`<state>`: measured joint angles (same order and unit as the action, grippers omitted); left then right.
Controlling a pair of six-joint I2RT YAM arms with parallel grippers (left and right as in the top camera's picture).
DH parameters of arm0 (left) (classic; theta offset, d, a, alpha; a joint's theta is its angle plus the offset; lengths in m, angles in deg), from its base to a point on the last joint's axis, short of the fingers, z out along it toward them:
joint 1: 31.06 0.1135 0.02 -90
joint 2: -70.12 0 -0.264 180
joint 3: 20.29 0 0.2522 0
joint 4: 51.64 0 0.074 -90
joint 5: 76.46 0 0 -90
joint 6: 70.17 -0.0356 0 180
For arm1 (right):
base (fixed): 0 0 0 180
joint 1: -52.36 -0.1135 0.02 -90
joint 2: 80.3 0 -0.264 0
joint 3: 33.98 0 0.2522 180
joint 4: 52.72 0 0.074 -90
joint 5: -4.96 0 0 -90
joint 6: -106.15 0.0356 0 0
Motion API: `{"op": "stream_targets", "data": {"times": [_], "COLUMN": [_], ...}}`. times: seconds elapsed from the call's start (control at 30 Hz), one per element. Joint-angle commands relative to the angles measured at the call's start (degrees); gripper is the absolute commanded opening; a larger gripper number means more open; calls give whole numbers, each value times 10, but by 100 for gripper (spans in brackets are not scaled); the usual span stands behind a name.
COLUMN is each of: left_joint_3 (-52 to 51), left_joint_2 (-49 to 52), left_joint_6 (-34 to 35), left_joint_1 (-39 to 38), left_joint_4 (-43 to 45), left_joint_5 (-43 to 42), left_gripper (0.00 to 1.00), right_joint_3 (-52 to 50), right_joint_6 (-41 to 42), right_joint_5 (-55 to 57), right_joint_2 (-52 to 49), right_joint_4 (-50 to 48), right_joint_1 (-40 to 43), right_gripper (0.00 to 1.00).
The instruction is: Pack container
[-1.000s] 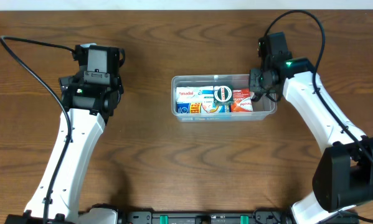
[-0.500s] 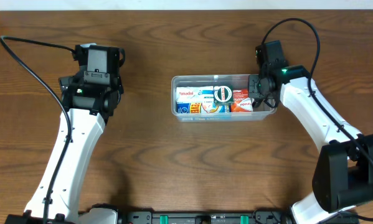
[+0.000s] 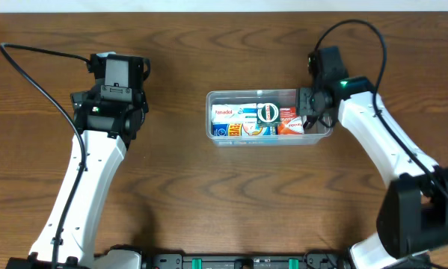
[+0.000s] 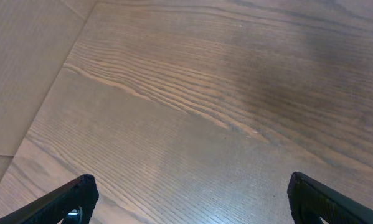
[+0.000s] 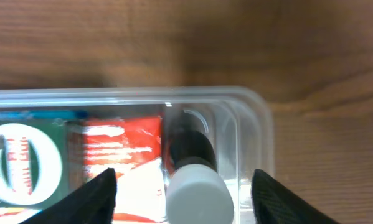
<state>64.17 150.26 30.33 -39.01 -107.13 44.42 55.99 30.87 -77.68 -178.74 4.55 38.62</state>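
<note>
The container [image 3: 246, 94], a clear shallow tub, sits at mid-table holding a white-and-blue box [image 3: 225, 119], a green box with a round logo [image 3: 268, 113] and a red-and-white box [image 3: 289, 119]. My right gripper [image 3: 311, 112] hangs over its right end. In the right wrist view the right gripper [image 5: 183, 186] is open, and a dark bottle with a white cap [image 5: 195, 180] lies inside the container's end wall [image 5: 254, 106] between the fingers, with a gap on each side. My left gripper [image 4: 189, 193] is open over bare wood, far left of the container.
The table is dark brown wood. The left arm [image 3: 96, 157] stretches along the left side and the right arm [image 3: 388, 142] along the right. A black cable [image 3: 29, 56] loops at the far left.
The right wrist has shifted slightly at the container's right end and its jaws have spread apart. The left arm has not moved.
</note>
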Motion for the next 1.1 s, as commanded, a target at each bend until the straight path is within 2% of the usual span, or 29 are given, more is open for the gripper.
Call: {"op": "stream_targets", "data": {"times": [0.0,0.3,0.4,0.8,1.07], "left_joint_3": [4,4,4,4,4], "left_joint_2": [1,1,1,1,1], "left_joint_6": [1,1,1,1,1], "left_joint_1": [2,2,2,2,2], "left_joint_4": [0,0,0,0,0], "left_joint_5": [13,13,13,13,13], "left_gripper": [98,98,98,98,98], "right_joint_3": [58,84,84,84,84], "right_joint_6": [-11,-32,-26,-26,-29], "right_joint_5": [7,-16,-28,-33,-30], "right_joint_2": [70,274,352,594,651], "right_joint_4": [21,131,184,345,446], "right_joint_1": [-2,3,2,2,2], "right_gripper": [74,87,99,99,99]}}
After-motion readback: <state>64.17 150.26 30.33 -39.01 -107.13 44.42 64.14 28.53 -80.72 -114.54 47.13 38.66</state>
